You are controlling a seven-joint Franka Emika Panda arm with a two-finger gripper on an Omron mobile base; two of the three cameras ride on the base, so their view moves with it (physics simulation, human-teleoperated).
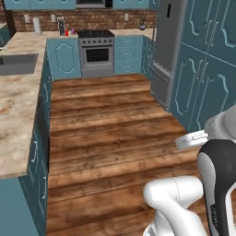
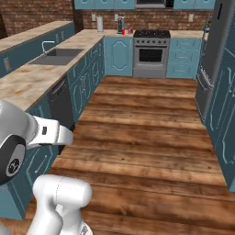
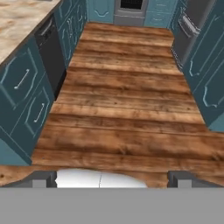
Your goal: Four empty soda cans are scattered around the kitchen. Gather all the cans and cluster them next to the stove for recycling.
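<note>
The steel stove (image 1: 96,53) with its black cooktop stands at the far end of the kitchen, also in the right base view (image 2: 151,53). Just left of it on the counter stand two small soda cans: a red one (image 1: 67,32) (image 2: 123,31) and another beside it (image 1: 72,32) (image 2: 130,30), whose colour is too small to tell. My gripper (image 3: 112,179) is open, with nothing between its fingertips (image 3: 43,178). It hangs over the wooden floor, far from the stove, looking down the aisle. The oven door's lower part (image 3: 130,8) shows at the top of the hand view.
A long stone counter (image 1: 18,106) with a sink (image 1: 16,63) runs along the left. A paper-towel roll (image 1: 37,25) and a coffee machine (image 1: 61,26) stand at the back. The steel fridge (image 1: 166,50) and tall teal cabinets (image 1: 207,69) line the right. The wooden floor (image 1: 106,124) runs between them.
</note>
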